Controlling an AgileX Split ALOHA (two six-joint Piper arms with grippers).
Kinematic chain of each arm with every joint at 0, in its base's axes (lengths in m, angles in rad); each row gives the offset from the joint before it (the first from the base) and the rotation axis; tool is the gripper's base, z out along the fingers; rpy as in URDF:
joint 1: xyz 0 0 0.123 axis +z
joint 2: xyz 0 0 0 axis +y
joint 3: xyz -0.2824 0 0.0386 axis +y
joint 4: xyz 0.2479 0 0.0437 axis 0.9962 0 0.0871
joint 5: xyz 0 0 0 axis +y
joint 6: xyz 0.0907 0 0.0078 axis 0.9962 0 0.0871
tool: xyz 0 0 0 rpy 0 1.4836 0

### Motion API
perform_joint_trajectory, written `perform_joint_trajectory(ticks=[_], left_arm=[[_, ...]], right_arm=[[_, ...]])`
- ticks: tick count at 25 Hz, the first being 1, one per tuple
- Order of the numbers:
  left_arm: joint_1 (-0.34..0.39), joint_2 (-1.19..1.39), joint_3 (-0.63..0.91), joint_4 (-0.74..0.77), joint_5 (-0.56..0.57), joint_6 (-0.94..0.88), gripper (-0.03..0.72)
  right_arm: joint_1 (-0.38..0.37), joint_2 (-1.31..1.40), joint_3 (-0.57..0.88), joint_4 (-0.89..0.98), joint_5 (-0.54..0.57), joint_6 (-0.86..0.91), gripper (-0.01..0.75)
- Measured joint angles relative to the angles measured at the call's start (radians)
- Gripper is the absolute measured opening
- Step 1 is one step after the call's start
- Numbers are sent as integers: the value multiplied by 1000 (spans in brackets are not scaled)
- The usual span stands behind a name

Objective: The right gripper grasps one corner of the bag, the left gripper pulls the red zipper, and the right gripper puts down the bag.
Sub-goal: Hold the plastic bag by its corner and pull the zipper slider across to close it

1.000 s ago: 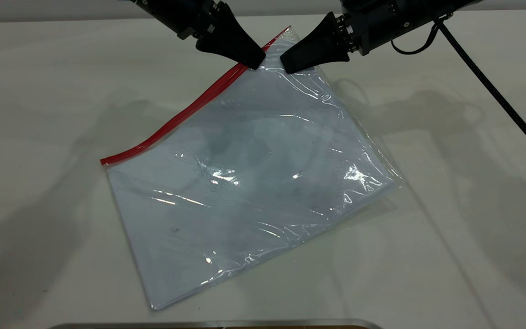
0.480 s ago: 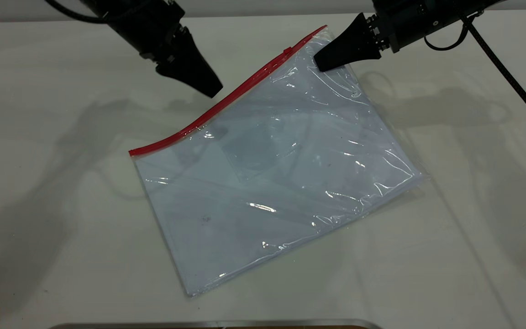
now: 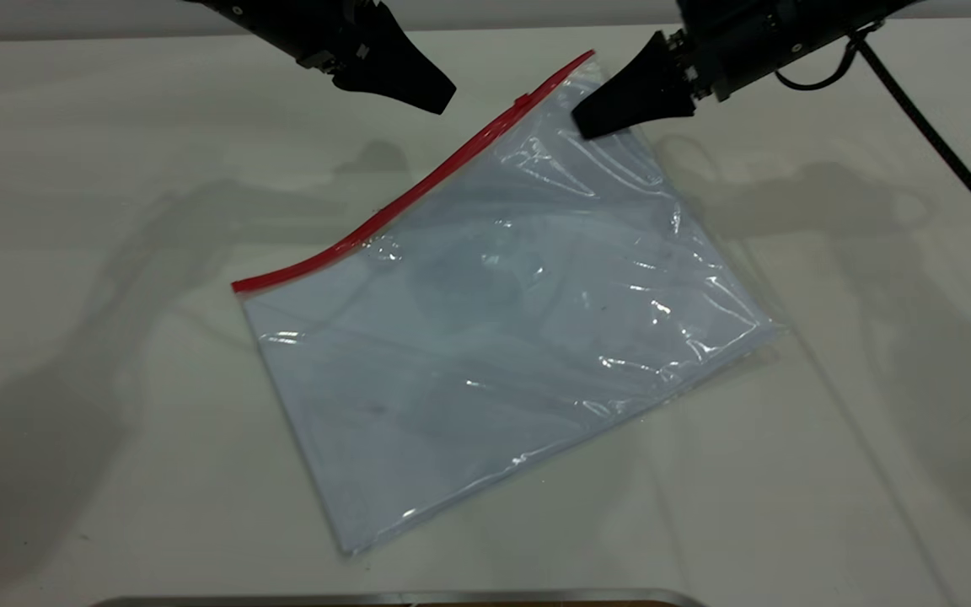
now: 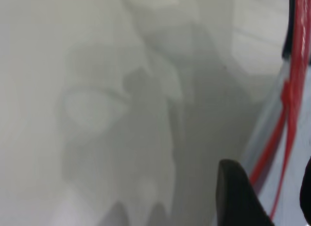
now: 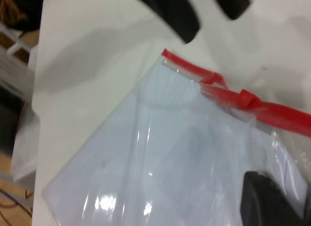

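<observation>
1. Writing or labels: none can be read on the bag or anywhere else.
2. The bag is a big see-through plastic pouch with white sheets inside. It lies slanted across the middle of the white surface.
3. One corner of the bag points at the near edge of the surface. The opposite corner, by the far edge, is lifted off the surface.
4. The red zipper runs along the long edge of the bag that faces the surface's far left corner. A tiny red slider tab sits on it close to the lifted corner. In the right wrist view the tab is also plain to see.
5. The right gripper is near the far edge of the surface. Its fingers are pressed together, pinching the bag's lifted corner.
6. The left gripper hangs over the surface near the far edge, just beside the red zipper and not touching it. The right wrist view shows its two fingers spread apart with nothing between them.
7. A black cable runs from the right arm toward the right edge of the surface.
</observation>
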Motion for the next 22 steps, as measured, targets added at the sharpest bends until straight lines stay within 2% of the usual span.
perform_joint_trajectory(ticks=[7, 22], left_arm=[[-14, 0, 0, -14, 8, 10, 387], [-28, 46, 0, -16, 78, 4, 387]], right_arm=[[57, 0, 0, -12, 0, -10, 34], [60, 0, 0, -13, 2, -12, 34]])
